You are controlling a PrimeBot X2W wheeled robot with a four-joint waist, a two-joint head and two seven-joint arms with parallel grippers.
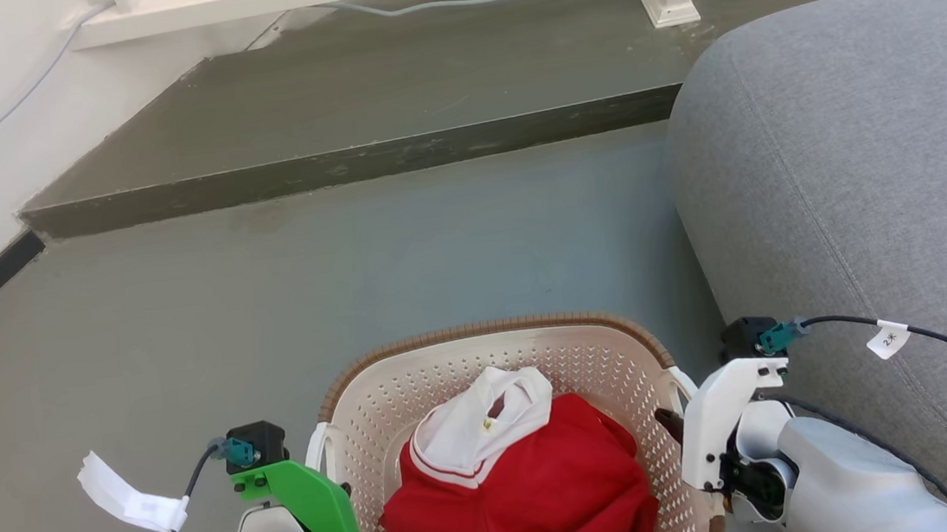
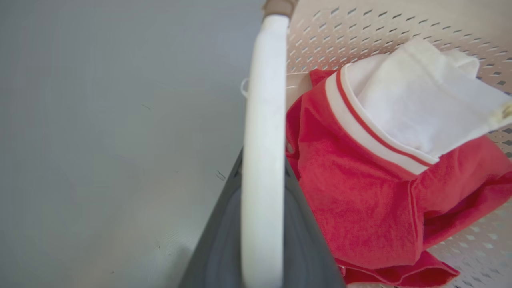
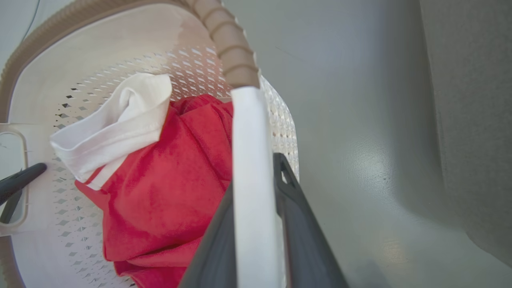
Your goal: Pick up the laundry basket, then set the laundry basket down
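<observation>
With left fingers (image 2: 302, 248) and right fingers (image 3: 304, 236) each clenched on a white side handle (image 2: 262, 152) of the small cream-white perforated plastic laundry basket (image 1: 587, 364), held between them over the grey floor (image 1: 352, 269) beside the grey fabric sofa (image 1: 860, 133), keep both handles level, moving in step.

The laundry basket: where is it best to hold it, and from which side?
Take the laundry basket by its two white side handles, from outside each end: left hand on left handle, right hand on right handle. Each is a thin bar at the rim that fingers straddle, as both do now.
</observation>
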